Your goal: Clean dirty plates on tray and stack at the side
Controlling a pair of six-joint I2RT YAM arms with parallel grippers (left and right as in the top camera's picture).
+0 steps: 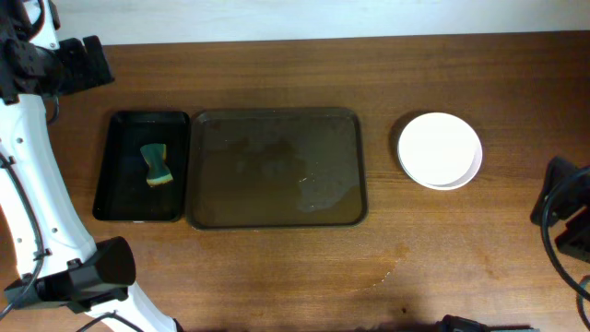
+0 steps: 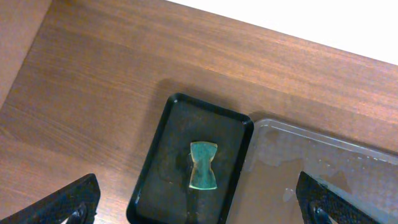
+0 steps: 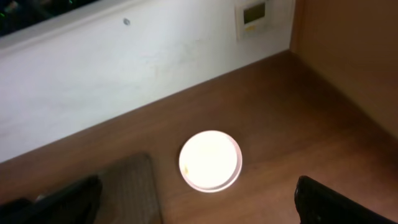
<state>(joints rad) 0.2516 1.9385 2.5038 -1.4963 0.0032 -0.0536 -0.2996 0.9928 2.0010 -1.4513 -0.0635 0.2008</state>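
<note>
Looking through the left wrist camera, I am seeing the two fingers (image 2: 68, 202) of the left gripper (image 2: 197, 180) standing spread wide apart, gripping nothing and hanging high over the table (image 2: 93, 93). On the right wrist camera the right gripper (image 3: 199, 180) is showing the same: two fingers (image 3: 339, 199) splayed wide, with nothing between them. That is making four fingers, all apart from every object. Moving outward, the left gripper is looking down on one black tray (image 2: 155, 155), which is holding one green sponge (image 2: 203, 165) lying flat near its middle. Just beside the black tray's right side, one larger brown tray (image 1: 277, 118) is lying, its floor glistening with a wet film. The right gripper is looking down on one stack of plates (image 1: 440, 148), sitting on the bare wood to the right of the brown tray and apart from it. I am counting one white plate on top and one more rim peeking out at the stack's lower right edge; how many are lying beneath I cannot tell. From overhead, both arms are sitting at the table's edges, one on each side.
</note>
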